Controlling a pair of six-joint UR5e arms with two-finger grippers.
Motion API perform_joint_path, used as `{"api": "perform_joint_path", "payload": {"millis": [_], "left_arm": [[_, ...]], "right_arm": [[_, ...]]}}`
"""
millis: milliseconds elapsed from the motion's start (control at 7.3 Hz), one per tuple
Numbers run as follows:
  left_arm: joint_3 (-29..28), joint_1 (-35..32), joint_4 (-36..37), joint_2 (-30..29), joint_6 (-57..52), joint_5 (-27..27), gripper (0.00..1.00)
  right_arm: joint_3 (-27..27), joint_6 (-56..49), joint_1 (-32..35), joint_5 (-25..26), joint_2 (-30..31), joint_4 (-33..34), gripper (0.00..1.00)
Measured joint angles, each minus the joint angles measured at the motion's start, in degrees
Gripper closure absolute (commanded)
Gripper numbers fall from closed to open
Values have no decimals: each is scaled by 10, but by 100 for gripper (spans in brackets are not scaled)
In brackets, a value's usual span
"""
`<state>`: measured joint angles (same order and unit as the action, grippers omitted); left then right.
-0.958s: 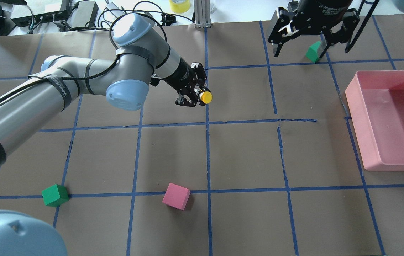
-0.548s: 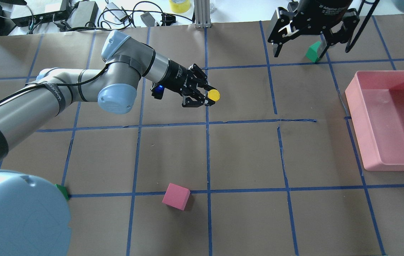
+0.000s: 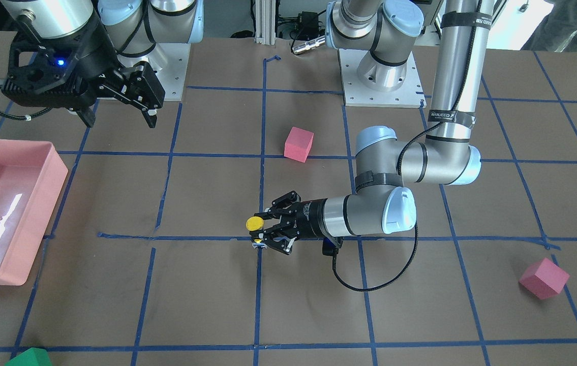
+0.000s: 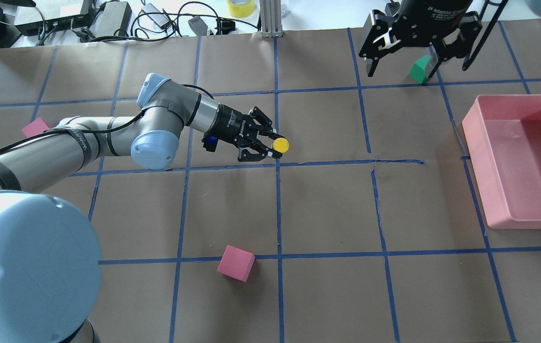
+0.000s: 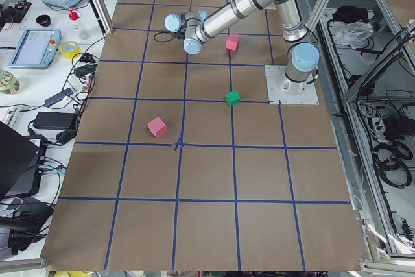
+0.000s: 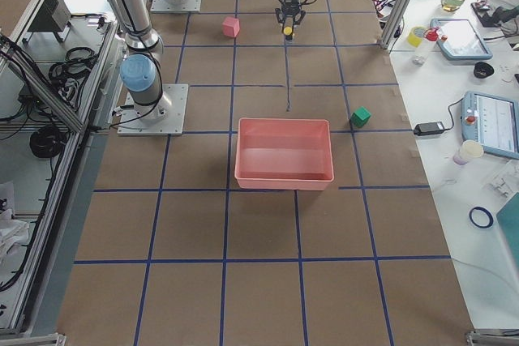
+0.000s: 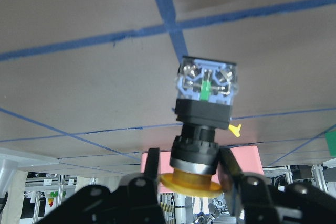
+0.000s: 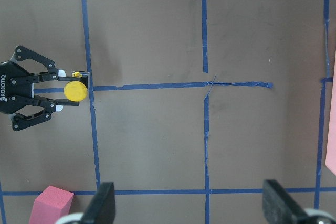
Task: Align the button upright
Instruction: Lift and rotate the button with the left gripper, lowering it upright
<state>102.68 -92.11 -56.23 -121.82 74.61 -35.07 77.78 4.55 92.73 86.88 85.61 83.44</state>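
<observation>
1. Exterior front-facing: the button point(image 3: 254, 223) is found just left of the frame's centre. It is pinched around its black body by the left gripper point(image 3: 263, 234), which reaches in at a slant from the right. The yellow cap is turned upward and the whitish base downward, over a crossing of blue tape lines. The right gripper point(image 3: 119, 118) hangs spread and empty at the upper left, well apart from the button.

2. Overhead exterior: the cap is shown as a full round disc slightly above the frame's centre, so the button's axis is judged close to vertical.

3. Exterior left: the left arm is seen at the top of the frame, but the button is too small there to be judged.

4. Exterior right: only a yellow spot at the top centre is made out.

5. Left wrist-mounted: the collar beside the cap is clamped from both sides by the two fingers. The terminal base is pointed at the brown paper, and it does not yet touch the paper.

6. Right wrist-mounted: the held button is seen at the middle left, and nothing lies between the wide-apart right fingers at the bottom edge.

7. Progress, as judged: picking up and turning cap-up appear done. Seating the base on the table and releasing the button so that it stands alone are left.
</observation>
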Motion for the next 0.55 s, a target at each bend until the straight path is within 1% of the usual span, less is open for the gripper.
{"api": "perform_joint_path", "payload": {"millis": [274, 411, 548], "left_arm": [[2, 9, 0, -8, -2, 5, 100], [2, 10, 2, -12, -2, 7, 77], [2, 10, 3, -15, -1, 8, 38]], "right_arm": [[0, -1, 0, 0, 0, 0, 0], [0, -1, 0, 0, 0, 1, 0], [0, -1, 0, 0, 0, 1, 0]]}}
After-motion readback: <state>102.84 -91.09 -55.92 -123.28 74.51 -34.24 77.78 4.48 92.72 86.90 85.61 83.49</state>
